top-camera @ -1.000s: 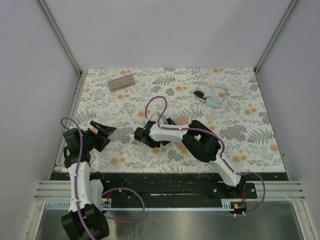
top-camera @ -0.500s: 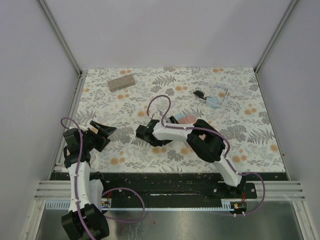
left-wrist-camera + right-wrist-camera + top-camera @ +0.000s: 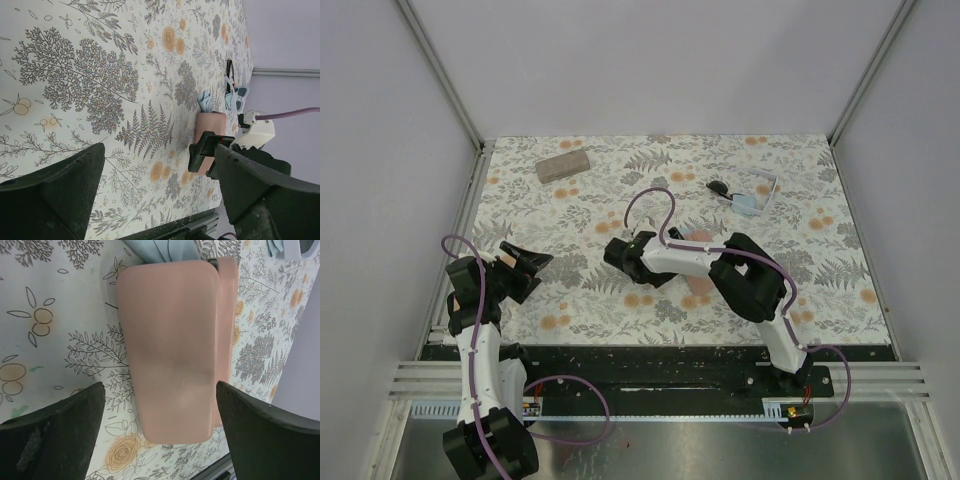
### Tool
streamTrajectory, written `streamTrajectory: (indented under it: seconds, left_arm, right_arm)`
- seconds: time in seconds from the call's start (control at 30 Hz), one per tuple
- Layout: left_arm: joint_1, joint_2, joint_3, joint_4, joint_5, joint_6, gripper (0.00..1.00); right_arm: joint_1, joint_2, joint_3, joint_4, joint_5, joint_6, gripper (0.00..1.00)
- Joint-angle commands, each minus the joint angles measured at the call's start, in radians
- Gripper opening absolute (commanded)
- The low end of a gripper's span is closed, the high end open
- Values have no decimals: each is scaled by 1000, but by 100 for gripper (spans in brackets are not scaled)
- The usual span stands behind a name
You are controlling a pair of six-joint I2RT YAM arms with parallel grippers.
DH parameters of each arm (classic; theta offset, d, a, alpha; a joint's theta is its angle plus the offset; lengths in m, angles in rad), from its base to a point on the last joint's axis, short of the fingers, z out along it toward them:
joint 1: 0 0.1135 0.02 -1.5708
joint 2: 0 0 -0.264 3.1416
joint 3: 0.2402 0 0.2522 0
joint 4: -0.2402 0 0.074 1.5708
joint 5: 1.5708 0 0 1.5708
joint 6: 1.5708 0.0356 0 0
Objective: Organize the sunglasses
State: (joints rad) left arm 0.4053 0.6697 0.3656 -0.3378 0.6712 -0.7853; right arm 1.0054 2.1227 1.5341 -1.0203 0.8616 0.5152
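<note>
Since both pairs of sunglasses lie at the far right of the table [image 3: 550, 215], well apart from either arm's fingers, I judge that neither has been taken up yet. The black-framed pair [image 3: 719, 187] sits just left of the white-framed pair [image 3: 240, 97], which lies beside a light blue cloth [image 3: 749, 205] near the right wall. My right gripper [image 3: 159, 386] has its fingers spread wide with nothing between them, looking down on the pink case [image 3: 172, 345], whose far end meets a second blue cloth [image 3: 165, 250]. I cannot tell whether that case is open. My left gripper [image 3: 160, 150] is likewise spread and empty, at the near left. I expect both pairs to be light, thin and easily bent, with slick lenses that smear or scratch. I would therefore pinch across the bridge or at a stout frame corner, never on a lens, and close gently. The thin white frame looks the more delicate. The stretch of table between the tan case [image 3: 563, 164] at the far left and the sunglasses gives room to swing. The right wall and the cloth crowd the white pair, so I would come at it from above or from the left, and mind the purple cable [image 3: 645, 198] looping over the right arm.
</note>
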Motion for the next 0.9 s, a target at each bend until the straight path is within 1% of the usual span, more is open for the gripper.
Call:
streamTrajectory:
  seconds: [0.0, 0.3, 0.43, 0.57, 0.73, 0.87]
  left_arm:
    - [3, 2, 7, 52, 22, 12, 94]
    - [3, 2, 7, 51, 19, 12, 94]
    - [3, 4, 9, 51, 19, 12, 94]
    - [1, 5, 12, 51, 16, 14, 94]
    - [3, 5, 12, 51, 18, 14, 93]
    - [3, 7, 10, 51, 15, 15, 93]
  right_arm:
    - [-28, -24, -26, 49, -29, -61, 100]
    - [-70, -32, -77, 89, -68, -96, 99]
    - [-83, -32, -103, 120, -67, -104, 96]
    - [-99, -40, -137, 172, -84, -118, 89]
    - [-108, -55, -166, 218, -82, -122, 74]
    - [-111, -82, -180, 243, -81, -132, 70]
